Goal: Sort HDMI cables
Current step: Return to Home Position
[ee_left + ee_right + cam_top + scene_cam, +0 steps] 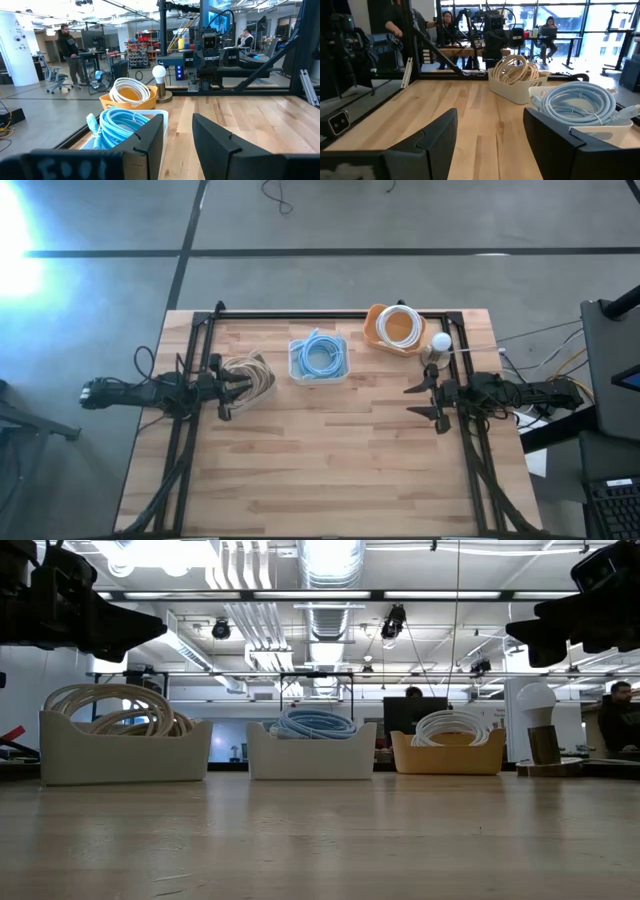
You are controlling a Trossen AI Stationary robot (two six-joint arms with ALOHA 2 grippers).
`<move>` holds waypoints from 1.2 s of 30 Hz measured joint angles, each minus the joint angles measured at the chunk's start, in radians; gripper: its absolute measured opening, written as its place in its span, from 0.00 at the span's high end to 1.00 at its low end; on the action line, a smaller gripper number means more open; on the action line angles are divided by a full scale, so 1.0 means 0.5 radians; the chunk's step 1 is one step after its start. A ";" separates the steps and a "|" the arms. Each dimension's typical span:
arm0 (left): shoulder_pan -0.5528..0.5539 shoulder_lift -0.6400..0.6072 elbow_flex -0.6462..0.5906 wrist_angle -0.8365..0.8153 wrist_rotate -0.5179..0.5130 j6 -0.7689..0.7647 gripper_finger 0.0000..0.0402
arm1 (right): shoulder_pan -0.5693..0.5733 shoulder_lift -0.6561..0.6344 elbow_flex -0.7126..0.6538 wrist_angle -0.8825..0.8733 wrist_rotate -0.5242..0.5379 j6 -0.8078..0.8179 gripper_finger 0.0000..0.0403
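High view, left fingers [145, 142] spread empty beside beige coiled HDMI cables [250, 373] in a white plastic bin [125, 760], right fingers [437, 140] spread empty, light blue coils [319, 356] binned between both pairs, white coils [399, 326] in a yellow bin [372, 328] nearer the right fingers

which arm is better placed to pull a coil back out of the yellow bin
Likely right. The yellow bin sits near the right gripper, whose fingers are open. The left gripper waits across the table, beside the white bin of beige cables.
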 joint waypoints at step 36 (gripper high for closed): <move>0.000 0.001 -0.002 -0.001 -0.001 0.000 0.70 | 0.000 -0.002 0.001 0.002 0.001 0.083 0.44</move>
